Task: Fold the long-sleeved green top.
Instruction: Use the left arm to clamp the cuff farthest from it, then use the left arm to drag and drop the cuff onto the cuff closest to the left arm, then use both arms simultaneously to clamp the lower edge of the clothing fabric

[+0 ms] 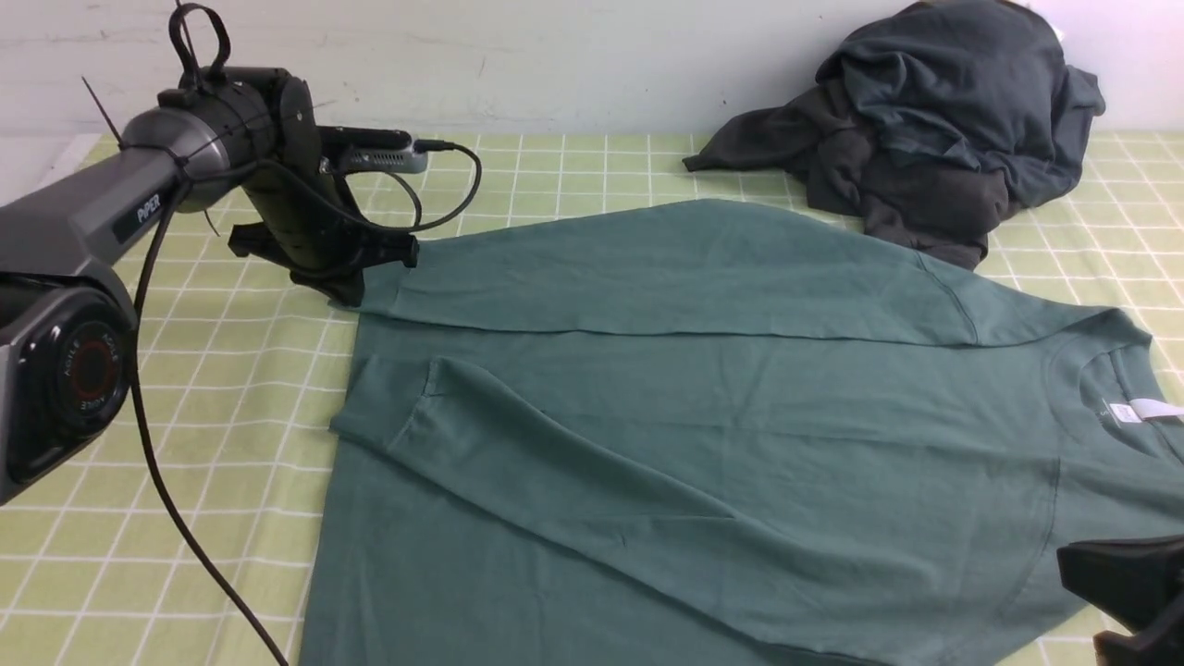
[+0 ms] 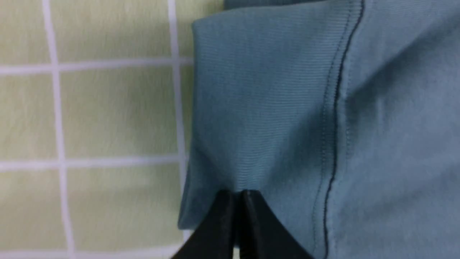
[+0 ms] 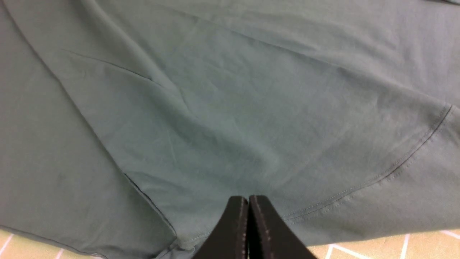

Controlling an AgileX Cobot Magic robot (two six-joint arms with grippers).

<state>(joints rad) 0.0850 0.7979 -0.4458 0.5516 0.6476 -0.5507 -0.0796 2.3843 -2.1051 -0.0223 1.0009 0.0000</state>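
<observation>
top (image 1: 647,416) cut off below, right tool (image 1: 1110,592) cropped

Green top (image 1: 703,416), charcoal clothes (image 1: 934,129) on checked tablecloth (image 1: 231,388)

A: On the yellow-green checked bench (image 1: 213,398)?
B: Green long-sleeved top (image 1: 703,416), spread flat, both sleeves folded across the body, neck and white label (image 1: 1142,410) towards the right.
A: At its far left corner?
B: Left claw (image 1: 356,277), down at the far sleeve's cuff end.
A: Elsewhere?
B: Dark grey clothes (image 1: 943,129) heaped far right against the wall, just beside the top's shoulder. Right claw (image 1: 1133,592), partly cut off, at the near right.
</observation>
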